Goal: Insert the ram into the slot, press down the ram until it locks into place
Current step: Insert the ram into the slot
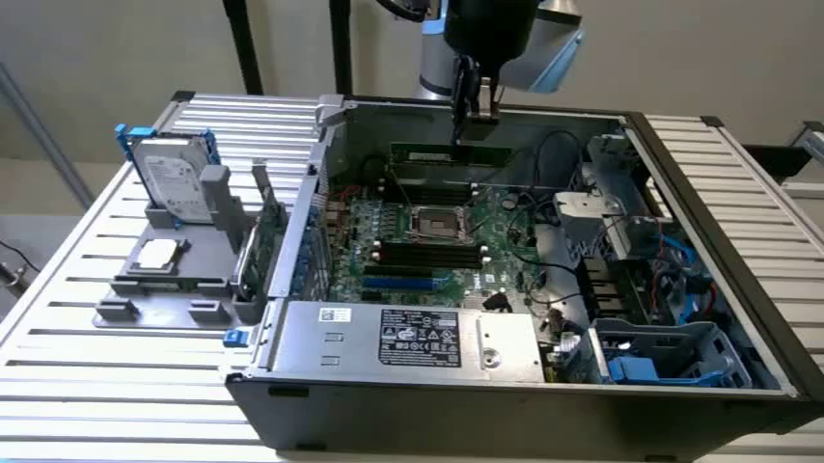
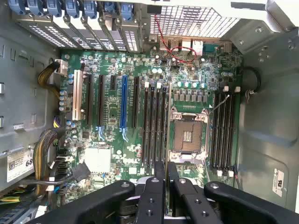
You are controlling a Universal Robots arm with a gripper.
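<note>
My gripper (image 1: 473,114) reaches down into the open computer case and is shut on the ram (image 1: 449,152), a thin green stick held level above the motherboard's far side. In the wrist view the fingers (image 2: 154,196) clamp the ram (image 2: 167,121), which is seen edge-on as a thin line. It hangs over the gap between a bank of long black memory slots (image 2: 154,123) and the CPU socket (image 2: 187,135). It is still above the board and sits in no slot. A second bank of black slots (image 2: 223,128) lies on the socket's other side.
A bright blue slot (image 2: 124,102) and a white slot (image 2: 77,100) lie beside the black ones. Cables (image 1: 541,207), a drive cage (image 1: 618,207) and the power supply (image 1: 412,338) crowd the case. A grey stand with a hard drive (image 1: 174,183) sits on the exterior view's left.
</note>
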